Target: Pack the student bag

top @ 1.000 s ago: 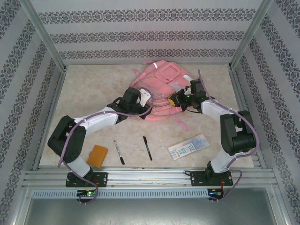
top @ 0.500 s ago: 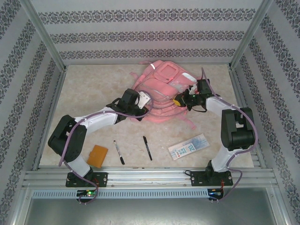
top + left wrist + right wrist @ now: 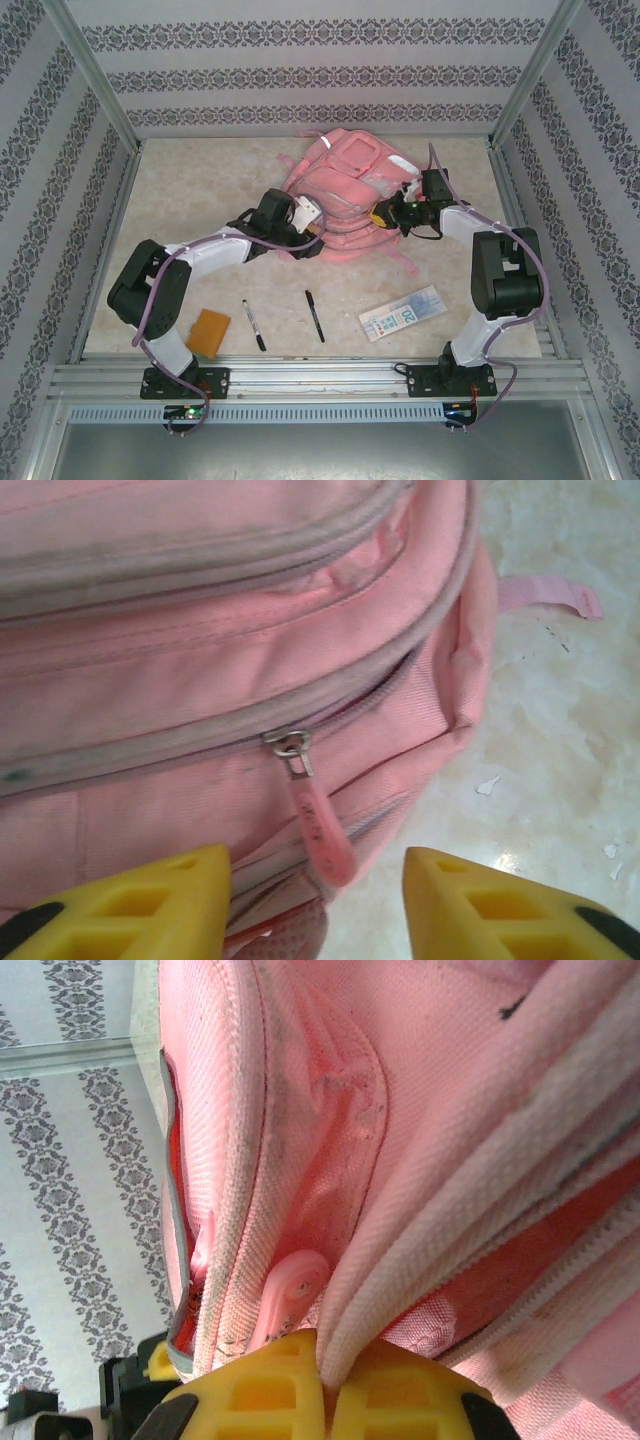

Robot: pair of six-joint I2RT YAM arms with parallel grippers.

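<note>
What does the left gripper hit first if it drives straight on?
Likely the pink zipper pull hanging between the jaws of the open left gripper, then the student bag fabric just behind; depth is unclear.

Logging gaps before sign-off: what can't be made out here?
- student bag contents: top view, its own fabric covers them.
- packet print: top view, too small to read.
- orange item: top view, too small to identify.
- which pocket the right gripper pinches: right wrist view, too close.
- left gripper finger bases: left wrist view, cut by bottom edge.

Overhead plus 2 wrist close-ups share bag [image 3: 345, 190].
</note>
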